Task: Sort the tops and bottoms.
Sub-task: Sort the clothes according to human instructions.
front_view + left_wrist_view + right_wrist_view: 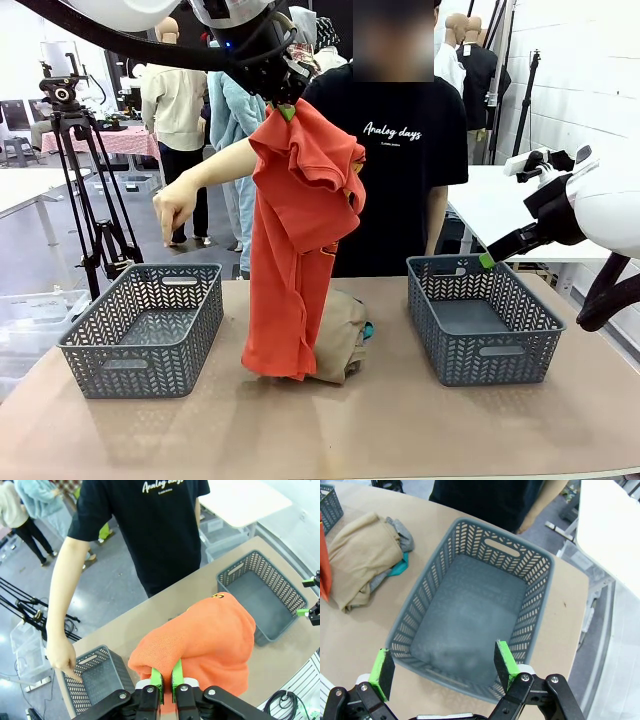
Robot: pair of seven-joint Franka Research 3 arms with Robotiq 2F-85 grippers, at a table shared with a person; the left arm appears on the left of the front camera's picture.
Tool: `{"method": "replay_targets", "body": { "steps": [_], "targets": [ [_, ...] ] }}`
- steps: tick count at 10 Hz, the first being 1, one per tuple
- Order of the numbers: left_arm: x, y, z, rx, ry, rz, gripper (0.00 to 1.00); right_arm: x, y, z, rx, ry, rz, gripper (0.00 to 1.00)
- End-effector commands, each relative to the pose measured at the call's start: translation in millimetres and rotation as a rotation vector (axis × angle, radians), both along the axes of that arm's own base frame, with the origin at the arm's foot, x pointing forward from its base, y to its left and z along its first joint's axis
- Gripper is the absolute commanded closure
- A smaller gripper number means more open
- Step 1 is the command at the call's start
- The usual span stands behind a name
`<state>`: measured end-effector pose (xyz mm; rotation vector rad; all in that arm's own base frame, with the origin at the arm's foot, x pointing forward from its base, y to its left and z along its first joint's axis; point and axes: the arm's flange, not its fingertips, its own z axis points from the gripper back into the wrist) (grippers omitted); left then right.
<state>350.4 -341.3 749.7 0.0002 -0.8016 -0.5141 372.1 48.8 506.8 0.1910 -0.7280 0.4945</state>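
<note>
Orange-red T-shirt (300, 230): it hangs bunched from the left gripper (166, 680), high above the middle of the table (400, 430). The gripper's green pads are pinched narrow on a fold of the cloth. The lower hem comes down to about table level in front of the pile. Whether it touches the surface cannot be told.

Room for moving: the left basket (140, 365) and the right basket (495, 365), both grey open-weave, stand well apart on either side of the shirt. Each has bare tabletop in front of it, and both floors are bare. The right gripper (442, 662) hovers over the near rim of the right basket, jaws wide, with nothing between them. The person's hand (175, 210) hangs above the left basket's far rim, index finger pointing down.

Writing: the person's black shirt (420, 190) reads "Analog days" in white script. The line beneath it is too small to read. A small mark on the orange-red cloth is also illegible.

Obscured: the tan garment (362, 555), grey garment (402, 532) and teal garment (399, 566) lie heaped together between the baskets. The teal one is a mere edge under the tan. In the front view the hanging shirt covers the heap's left part.
</note>
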Motion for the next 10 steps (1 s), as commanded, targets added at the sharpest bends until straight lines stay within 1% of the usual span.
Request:
{"method": "replay_targets", "body": {
  "steps": [1, 4, 5, 6, 8, 10],
  "targets": [
    [-2, 3, 4, -0.003, -0.007, -0.002, 1.0, 2, 0, -2, 0.021, 0.002, 0.0, 0.0],
    [-2, 3, 4, -0.003, -0.007, -0.002, 1.0, 2, 0, -2, 0.021, 0.002, 0.0, 0.0],
    [0, 0, 0, 0.0, 0.0, 0.0, 1.0, 2, 0, -2, 0.021, 0.002, 0.0, 0.0],
    [-5, 8, 7, -0.008, -0.02, 0.001, 1.0, 2, 0, -2, 0.021, 0.002, 0.0, 0.0],
    [-18, 34, 32, -0.012, -0.067, 0.029, 1.0, 2, 0, -2, 0.021, 0.002, 0.0, 0.0],
    [-26, 69, 62, 0.005, -0.149, 0.094, 1.0, 2, 0, -2, 0.021, 0.002, 0.0, 0.0]
  ]
}}
